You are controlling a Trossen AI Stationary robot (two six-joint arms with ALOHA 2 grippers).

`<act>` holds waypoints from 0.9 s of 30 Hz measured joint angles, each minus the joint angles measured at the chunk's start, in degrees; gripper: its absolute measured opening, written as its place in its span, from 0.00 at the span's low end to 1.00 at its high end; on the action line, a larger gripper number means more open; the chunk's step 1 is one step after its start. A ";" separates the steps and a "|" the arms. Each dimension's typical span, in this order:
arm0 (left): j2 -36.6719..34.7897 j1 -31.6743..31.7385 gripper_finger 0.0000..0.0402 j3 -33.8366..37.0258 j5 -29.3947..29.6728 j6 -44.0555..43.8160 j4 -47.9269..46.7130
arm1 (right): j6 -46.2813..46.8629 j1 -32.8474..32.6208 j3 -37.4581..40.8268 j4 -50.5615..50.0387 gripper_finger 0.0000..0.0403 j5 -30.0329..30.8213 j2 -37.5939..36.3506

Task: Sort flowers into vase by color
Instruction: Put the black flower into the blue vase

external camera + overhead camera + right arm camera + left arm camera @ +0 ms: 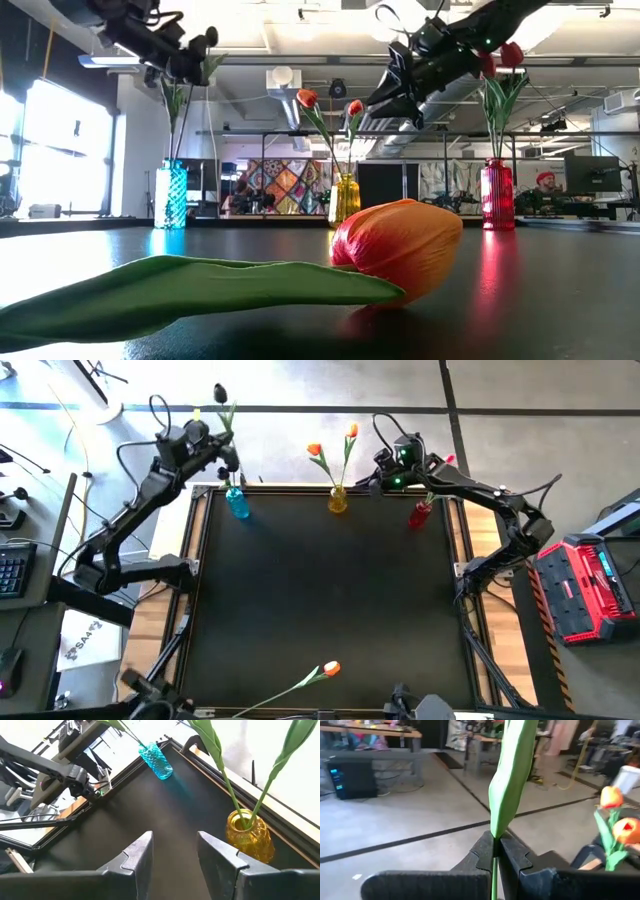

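Three vases stand in a row along the far edge of the table (320,610): a blue vase (237,503) toward the far left corner, a yellow vase (338,499) at the middle and a red vase (421,512) toward the far right corner. The left tool (228,455) hangs above the blue vase with its fingers pressed together on the green stem of a black-headed tulip (220,395); the stem runs nearly upright between the fingers, its lower end reaching down toward the vase mouth, though whether it is already inside cannot be told. The yellow vase holds two orange tulips (333,442), and two red tulips stand in the red vase. The right tool (382,468) hovers between the yellow and red vases, fingers apart and holding nothing. One orange tulip (330,669) remains, lying flat near the table's near edge at about its middle, head toward the right, stem trailing off to the near left. It lies well apart from both tools, straight across the table from the yellow vase; the empty right tool is likely the better placed to fetch it.
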State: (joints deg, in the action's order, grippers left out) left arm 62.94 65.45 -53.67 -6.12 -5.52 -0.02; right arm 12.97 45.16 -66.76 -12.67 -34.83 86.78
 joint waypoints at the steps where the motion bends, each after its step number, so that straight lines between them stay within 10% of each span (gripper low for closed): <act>1: -1.25 0.00 0.00 0.91 0.92 0.07 -0.65 | 0.00 0.23 0.00 0.00 0.35 -0.62 0.00; 27: -10.97 -1.07 0.00 9.77 4.27 1.66 -4.24 | -1.10 0.99 0.00 -1.58 0.35 -2.16 -0.02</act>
State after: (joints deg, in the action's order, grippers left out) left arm 51.97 64.38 -43.90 -1.85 -3.87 -4.26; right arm 11.87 46.15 -66.76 -14.25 -36.99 86.76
